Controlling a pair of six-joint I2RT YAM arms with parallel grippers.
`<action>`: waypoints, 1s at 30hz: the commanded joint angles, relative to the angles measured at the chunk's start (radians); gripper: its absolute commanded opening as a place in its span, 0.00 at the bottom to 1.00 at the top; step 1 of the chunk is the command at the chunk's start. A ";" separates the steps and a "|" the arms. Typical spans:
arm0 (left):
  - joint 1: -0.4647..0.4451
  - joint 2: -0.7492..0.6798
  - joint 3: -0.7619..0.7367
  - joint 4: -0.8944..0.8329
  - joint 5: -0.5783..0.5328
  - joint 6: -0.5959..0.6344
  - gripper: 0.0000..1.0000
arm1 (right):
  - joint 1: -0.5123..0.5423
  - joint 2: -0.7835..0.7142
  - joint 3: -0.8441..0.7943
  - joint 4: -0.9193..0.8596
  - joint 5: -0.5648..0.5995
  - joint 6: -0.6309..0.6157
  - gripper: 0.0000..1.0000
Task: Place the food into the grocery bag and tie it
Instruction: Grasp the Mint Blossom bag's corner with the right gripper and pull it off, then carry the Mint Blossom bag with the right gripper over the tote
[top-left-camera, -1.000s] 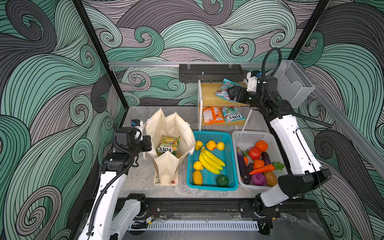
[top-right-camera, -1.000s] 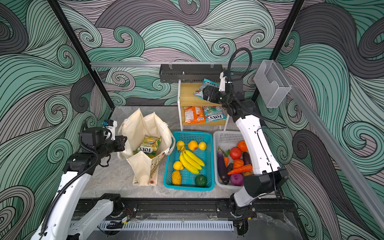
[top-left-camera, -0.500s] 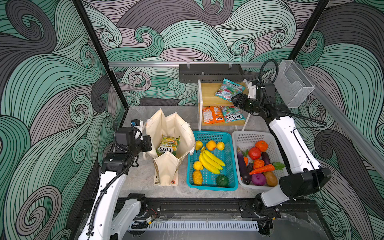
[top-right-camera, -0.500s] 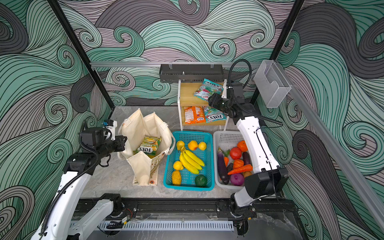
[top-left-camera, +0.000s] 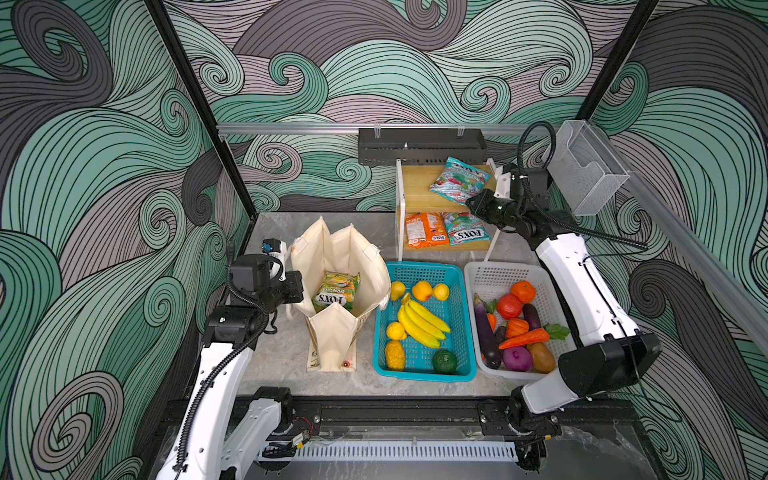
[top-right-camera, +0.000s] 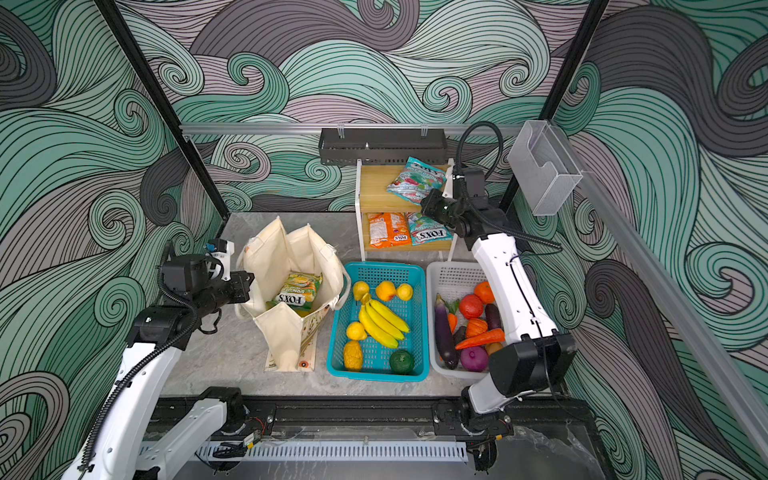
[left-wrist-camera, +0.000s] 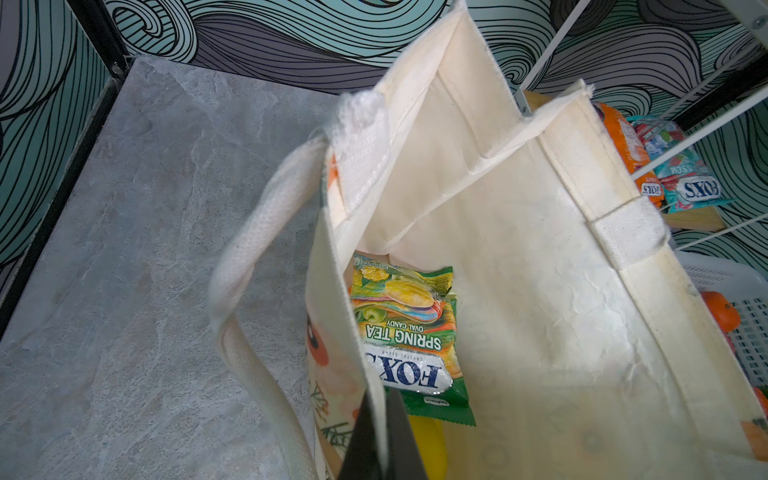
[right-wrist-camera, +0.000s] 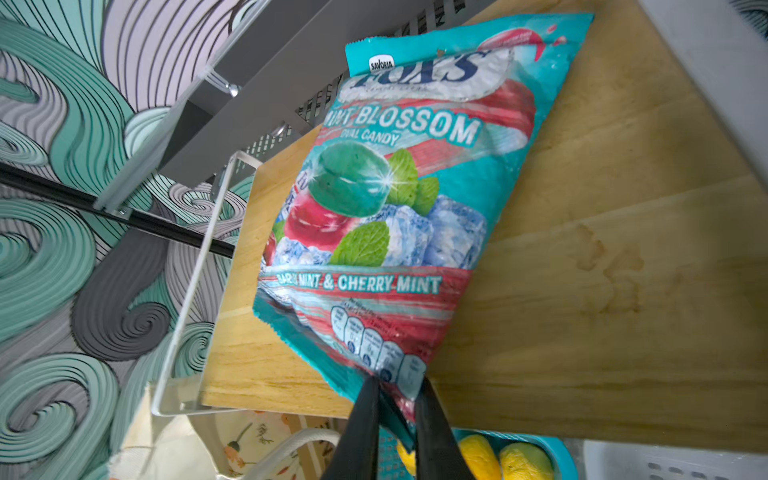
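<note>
Your right gripper (right-wrist-camera: 397, 395) has its fingers closed to a narrow pinch on the near corner of the glossy teal packet (right-wrist-camera: 390, 199), which is on the top wooden shelf (right-wrist-camera: 602, 249) at far right. Your left gripper (left-wrist-camera: 380, 399) is clamped tight on the left rim of the cream grocery bag (top-left-camera: 338, 257), which stands open left of centre with a green packet (left-wrist-camera: 403, 332) inside. Grey marbled tabletop (top-left-camera: 282, 353) and swirl-patterned walls (top-left-camera: 374, 62) surround it.

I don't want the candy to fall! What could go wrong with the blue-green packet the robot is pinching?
The right pincer grips only a corner of the glossy teal FOX'S candy packet, so it might slip when lifted off the wooden shelf. The left pincer holds one rim of the cream canvas tote bag; if that slips, the opening could sag.
</note>
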 joint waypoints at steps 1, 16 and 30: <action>0.008 -0.005 -0.001 0.001 0.023 0.004 0.00 | -0.004 -0.035 -0.021 0.038 -0.014 0.003 0.10; 0.009 -0.001 0.000 -0.001 0.021 0.004 0.00 | 0.069 -0.150 0.027 0.096 -0.097 -0.025 0.00; 0.009 -0.011 0.000 -0.001 0.015 0.005 0.00 | 0.242 -0.243 0.113 0.034 -0.088 -0.060 0.00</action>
